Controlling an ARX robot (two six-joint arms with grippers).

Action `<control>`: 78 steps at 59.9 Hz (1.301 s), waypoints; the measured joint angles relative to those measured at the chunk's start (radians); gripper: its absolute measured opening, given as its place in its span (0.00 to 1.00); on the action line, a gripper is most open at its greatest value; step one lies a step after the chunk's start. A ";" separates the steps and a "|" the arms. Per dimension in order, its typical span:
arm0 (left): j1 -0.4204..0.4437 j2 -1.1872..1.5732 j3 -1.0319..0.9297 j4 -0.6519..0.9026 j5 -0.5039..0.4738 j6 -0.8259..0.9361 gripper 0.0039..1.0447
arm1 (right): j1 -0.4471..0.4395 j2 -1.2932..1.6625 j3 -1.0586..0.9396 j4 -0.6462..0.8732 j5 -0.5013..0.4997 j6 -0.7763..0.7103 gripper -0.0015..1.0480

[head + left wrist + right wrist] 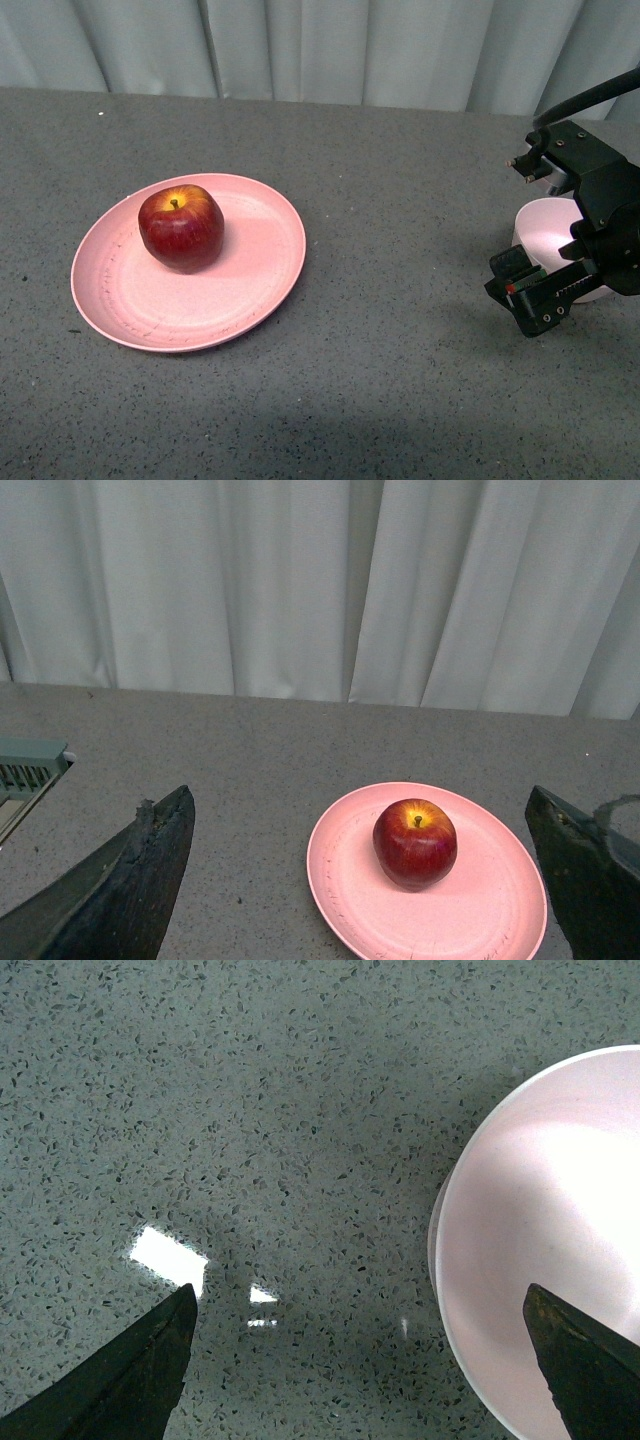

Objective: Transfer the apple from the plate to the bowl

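Observation:
The dark-red apple (pixel 181 227) sits upright on the far left part of the salmon-pink plate (pixel 255 265), left of the table's middle. The pale pink bowl (pixel 545 228) stands at the far right, empty. My right gripper (pixel 532 296) hovers just in front of the bowl, open and empty. In the right wrist view the bowl (pixel 550 1210) lies under one finger of the gripper (pixel 358 1295), with bare table under the other. My left gripper (pixel 358 810) is out of the front view. It is open and empty, well back from the apple (pixel 415 843) and plate (pixel 480 910).
The table (pixel 400 350) is grey speckled stone. A pale curtain (pixel 320 45) hangs along its far edge. A grey-green piece of equipment (pixel 25 770) shows at the edge of the left wrist view. The right arm's black body (pixel 600 200) partly covers the bowl.

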 joint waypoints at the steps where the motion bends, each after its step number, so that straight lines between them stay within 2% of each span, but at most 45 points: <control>1: 0.000 0.000 0.000 0.000 0.000 0.000 0.94 | 0.000 0.003 0.002 -0.002 0.000 0.000 0.91; 27: 0.000 0.000 0.000 0.000 0.000 0.000 0.94 | 0.005 0.087 0.092 -0.076 0.006 0.000 0.91; 35: 0.000 0.000 0.000 0.000 0.000 0.000 0.94 | 0.007 0.104 0.107 -0.088 0.016 -0.006 0.74; 41: 0.000 0.000 0.000 0.000 0.000 0.000 0.94 | 0.010 0.116 0.115 -0.089 0.021 -0.007 0.56; 49: 0.000 0.000 0.000 0.000 0.000 0.000 0.94 | 0.012 0.120 0.117 -0.089 0.028 -0.008 0.39; 52: 0.000 0.000 0.000 0.000 0.000 0.000 0.94 | 0.012 0.120 0.117 -0.090 0.028 -0.008 0.28; 56: 0.000 0.000 0.000 0.000 0.000 0.000 0.94 | 0.013 0.120 0.117 -0.091 0.033 -0.008 0.20; 58: 0.000 0.000 0.000 0.000 0.000 0.000 0.94 | 0.013 0.120 0.117 -0.091 0.034 -0.008 0.12; 63: 0.000 0.000 0.000 0.000 0.000 0.000 0.94 | 0.013 0.120 0.117 -0.091 0.040 -0.015 0.01; 71: 0.000 0.000 0.000 0.000 0.000 0.000 0.94 | 0.013 0.111 0.121 -0.091 0.039 -0.019 0.01; 78: 0.000 0.000 0.000 0.000 0.000 0.000 0.94 | 0.015 0.057 0.113 -0.103 -0.042 0.002 0.01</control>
